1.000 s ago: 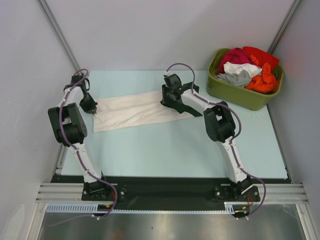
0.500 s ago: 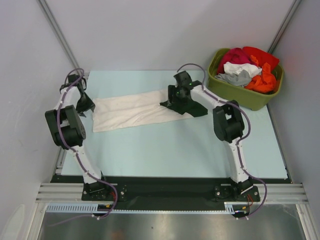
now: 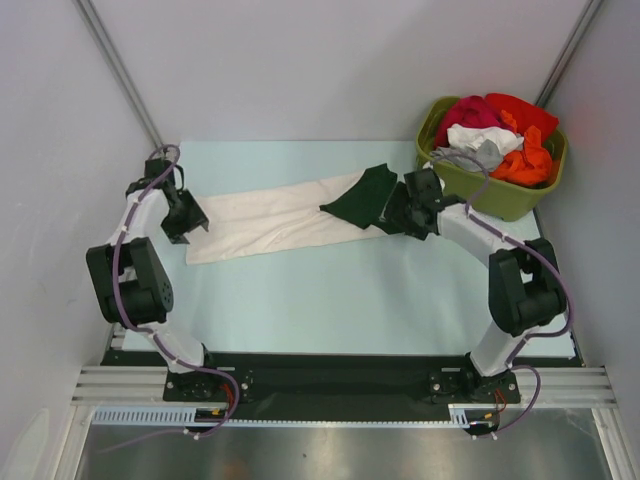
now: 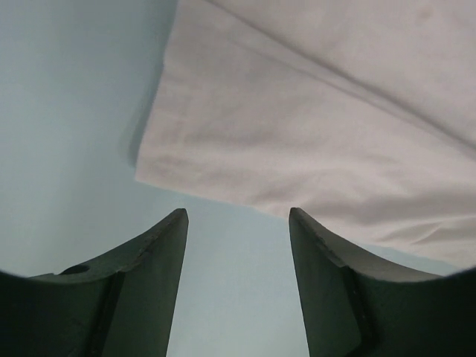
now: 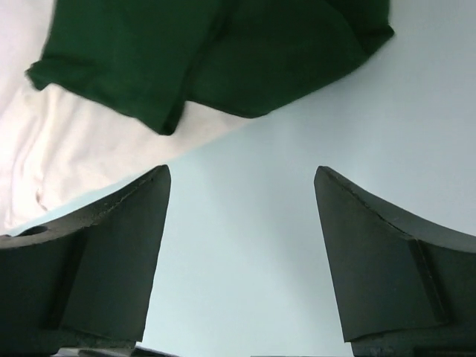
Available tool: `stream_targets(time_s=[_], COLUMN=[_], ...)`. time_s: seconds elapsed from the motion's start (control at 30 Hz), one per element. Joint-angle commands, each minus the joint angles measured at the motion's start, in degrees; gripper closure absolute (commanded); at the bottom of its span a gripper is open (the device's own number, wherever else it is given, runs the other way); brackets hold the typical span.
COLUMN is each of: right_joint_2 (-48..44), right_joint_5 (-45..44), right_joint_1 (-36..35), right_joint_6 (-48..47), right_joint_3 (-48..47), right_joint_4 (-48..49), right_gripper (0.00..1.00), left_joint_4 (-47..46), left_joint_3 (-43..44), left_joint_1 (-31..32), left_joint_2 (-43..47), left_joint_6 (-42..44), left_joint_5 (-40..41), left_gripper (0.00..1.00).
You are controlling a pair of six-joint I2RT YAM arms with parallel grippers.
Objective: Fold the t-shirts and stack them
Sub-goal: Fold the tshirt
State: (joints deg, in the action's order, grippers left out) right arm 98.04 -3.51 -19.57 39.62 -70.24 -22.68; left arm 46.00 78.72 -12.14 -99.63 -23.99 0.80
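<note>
Left gripper, right gripper: jaws were spread, empty, at the shirt ends. You likely needed matched corner pinches, hem parallel to the table far edge.

The top view looks down from above and behind the arm bases, taking in the whole table. The left wrist view sits close over the cream shirt at its left end. The right wrist view sits close over the dark green cloth. The top view shows both spots.

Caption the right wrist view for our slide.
Open right gripper over the table, facing dark green cloth that overlaps cream-white fabric.
</note>
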Motion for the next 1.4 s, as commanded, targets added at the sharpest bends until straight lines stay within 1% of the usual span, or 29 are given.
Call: stream_targets(time_s=[0.0,0.03,0.13,0.17,0.23,0.27,0.37,0.47,0.6,0.63,0.73,0.77,0.8,0.83,0.87,0.9,0.97,1.0,1.03,1.1,1.13,1.2,1.27,1.3,1.37], right_joint_2=[-3.82,-3.39,-0.93,-0.40,1.27,1.89,3.64,5.75,9.26,10.06,12.52,13.22,14.01,16.20,17.18,18.40,22.01,23.32,25.86,27.81,29.13,32.12,33.61,34.84,35.38], right_joint_5=[-6.68,-8.43,-12.03,-12.57,-13.71,-13.98,-14.16,-14.86,-18.72,-19.16,-21.62,-22.41,-22.94,-23.03,-23.47,-24.87,-26.89,-28.47,-29.44,-32.42,-32.87,-33.06,-31.22,-30.08,-28.41], right_joint_1=[-0.73,-0.82,-0.99,-1.08,-0.99,-0.99,-1.17,-1.52,-3.27,-3.71,-4.94,-5.12,-5.12,-5.12,-5.21,-5.30,-5.48,-5.48,-5.39,-4.95,-4.60,-3.46,-2.49,-2.31,-2.31], right_joint_6=[7.57,10.45,13.37,14.17,16.97,17.68,18.48,19.88,21.28,22.25,22.88,22.53,22.09,21.04,19.98,18.76,14.72,13.22,9.90,6.55,4.96,0.04,-3.12,-6.45,-9.63], right_joint_3=[7.01,7.83,9.41,9.85,11.35,11.79,13.19,11.10,7.49,6.44,3.71,3.01,1.43,0.11,-1.20,-4.35,-7.88,-12.33,-14.47,-18.43,-22.01,-25.20,-29.77,-31.44,-35.31], right_joint_4=[11.85,12.65,17.38,18.71,21.86,22.15,28.20,26.11,22.86,18.76,16.79,16.79,16.79,16.79,16.70,16.79,16.44,15.74,15.04,14.59,14.59,14.24,14.77,14.42,12.84], right_gripper=[0.17,0.18,0.20,0.21,0.24,0.25,0.30,0.32,0.34,0.35,0.40,0.42,0.52,0.58,0.68,0.72,0.76,0.76,0.76,0.76,0.76,0.74,0.71,0.66,0.57], left_joint_4=[-1.17,-1.35,-1.79,-2.05,-2.14,-2.14,-2.14,-1.97,-1.26,-1.09,0.05,0.23,0.32,0.41,0.50,0.50,0.50,0.50,0.50,0.50,0.41,0.58,0.76,0.93,1.02], left_joint_3=[-3.04,-4.52,-7.08,-7.52,-8.23,-8.32,-8.67,-8.49,-6.65,-5.17,-1.48,-0.68,0.03,0.99,1.43,1.70,2.49,2.67,3.45,4.60,5.65,6.71,6.71,6.02,1.54], left_joint_1=[2.38,2.99,4.84,5.54,6.42,6.60,6.78,6.69,6.78,6.78,6.78,6.78,6.69,6.78,6.78,6.78,6.78,6.78,6.78,6.78,6.78,6.69,6.87,7.22,8.01], left_joint_2=[6.46,7.17,9.54,10.07,11.12,11.39,12.88,13.85,13.42,12.98,11.13,10.78,10.08,9.81,9.46,9.11,8.49,8.32,7.62,6.48,5.43,4.10,3.75,4.01,6.63], left_joint_6=[-0.71,-0.88,-1.41,-1.50,-1.41,-1.06,-0.45,0.86,2.28,2.54,2.72,2.46,2.28,2.19,1.93,1.75,1.84,1.93,1.93,2.36,2.80,3.16,3.77,3.60,2.20], left_joint_5=[-4.74,-5.27,-6.59,-7.03,-7.82,-8.09,-8.09,-7.13,-4.93,-4.67,-4.14,-4.31,-4.49,-4.40,-4.31,-4.31,-4.14,-3.70,-3.70,-3.87,-3.96,-3.44,-3.87,-3.61,-1.34], left_gripper=[0.37,0.38,0.39,0.39,0.39,0.40,0.40,0.40,0.40,0.40,0.41,0.41,0.41,0.41,0.41,0.41,0.39,0.39,0.39,0.37,0.37,0.37,0.37,0.37,0.36])
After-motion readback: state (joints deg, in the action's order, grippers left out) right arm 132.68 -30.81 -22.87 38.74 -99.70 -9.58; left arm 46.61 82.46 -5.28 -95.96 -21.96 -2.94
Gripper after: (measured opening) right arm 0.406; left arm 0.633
